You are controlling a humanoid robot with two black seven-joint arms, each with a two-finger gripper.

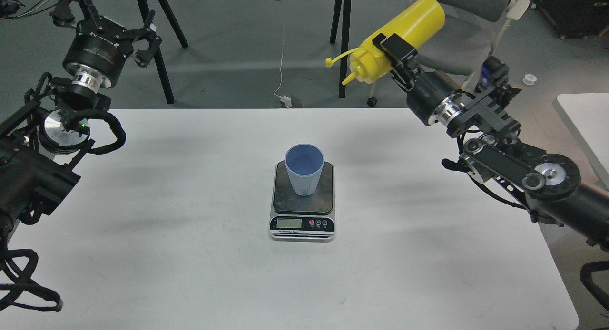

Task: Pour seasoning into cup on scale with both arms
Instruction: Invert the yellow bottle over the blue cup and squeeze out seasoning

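— Where's the bottle (404, 37)?

— Up in the air at the far right, well behind and to the right of the scale (303, 201). Clamped around the middle by the right gripper (397, 59), tilted, nozzle pointing down and left, small cap sticking out on its tether.

— And the cup (304, 169)?

— Upright on the scale's dark platform, mouth open, middle of the white table (142, 273). Looks empty inside.

— Left side?

— Left gripper (142, 47) raised at the far left, over the table's back edge, fingers spread apart, holding nothing. Well apart from cup and bottle.
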